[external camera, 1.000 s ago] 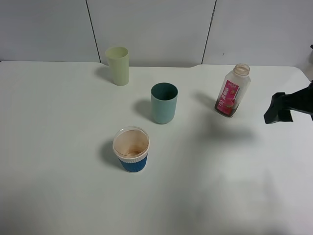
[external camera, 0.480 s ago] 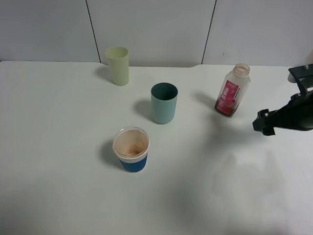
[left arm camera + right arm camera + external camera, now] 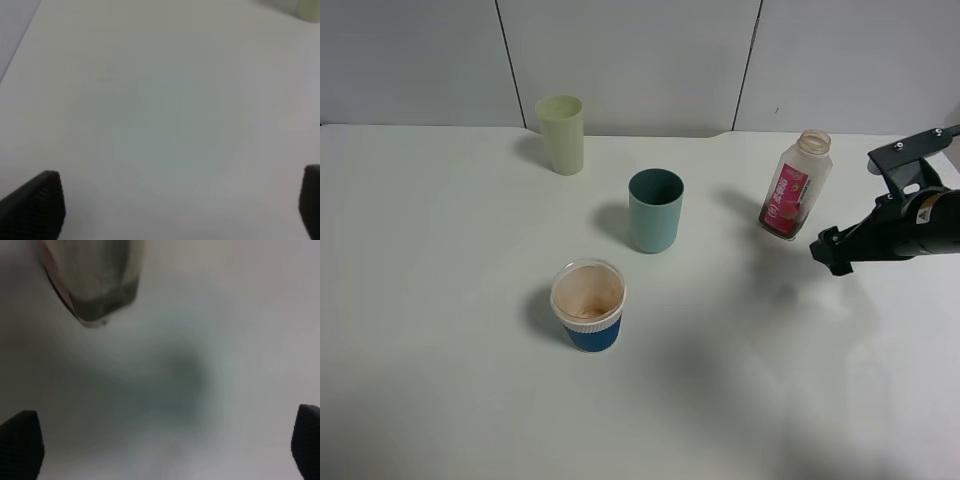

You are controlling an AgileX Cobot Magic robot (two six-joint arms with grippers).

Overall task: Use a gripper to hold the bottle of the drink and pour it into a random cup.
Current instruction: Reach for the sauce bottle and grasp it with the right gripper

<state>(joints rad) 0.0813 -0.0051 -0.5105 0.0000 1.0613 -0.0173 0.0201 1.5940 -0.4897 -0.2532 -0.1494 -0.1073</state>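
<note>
The clear bottle (image 3: 796, 187) with a pink-red label stands uncapped at the back right of the table. The teal-green cup (image 3: 655, 210) stands left of it, near the middle. My right gripper (image 3: 833, 250) comes in from the right, just in front and to the right of the bottle, apart from it. In the right wrist view its fingertips (image 3: 21, 442) are spread wide and empty, with the bottle's base (image 3: 95, 282) blurred ahead. My left gripper (image 3: 180, 205) shows only in its wrist view, open over bare table.
A pale yellow-green cup (image 3: 561, 134) stands at the back, left of centre. A blue-sleeved paper cup (image 3: 588, 305) with a brownish inside stands in front of the teal cup. The white table (image 3: 440, 300) ends at a grey wall behind.
My right arm has moved in from the right edge toward the left, and its gripper is now close to the bottle. The bottle and cups have not moved.
</note>
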